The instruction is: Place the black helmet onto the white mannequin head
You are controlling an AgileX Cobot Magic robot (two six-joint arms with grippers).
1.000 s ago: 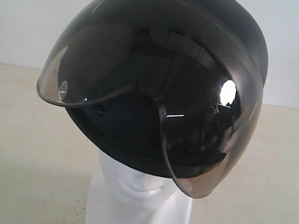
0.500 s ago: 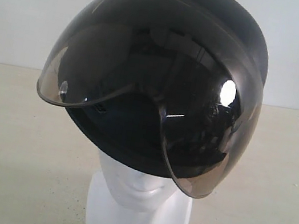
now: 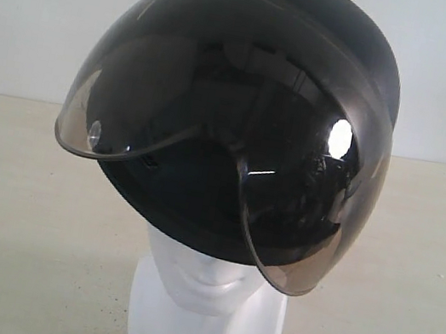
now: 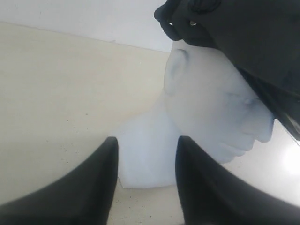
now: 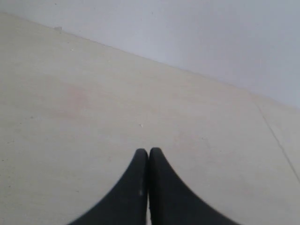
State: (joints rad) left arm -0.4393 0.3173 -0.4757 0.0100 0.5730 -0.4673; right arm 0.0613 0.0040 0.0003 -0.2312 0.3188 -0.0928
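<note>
Sitting tilted on head (image 3: 203, 302), helmet (image 3: 240, 118) may slide off. Left hand (image 4: 147, 145), apart and empty, could knock it. Right hand (image 5: 148, 152) together.

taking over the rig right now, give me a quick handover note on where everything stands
Left gripper: open, empty, apart from the white mannequin head.
Right gripper: shut, empty, over the table.
Black helmet: on the head, askew, visor over the upper face; mouth and chin show.
Done: helmet is on.
Left: probably only straightening it, if wanted.
</note>
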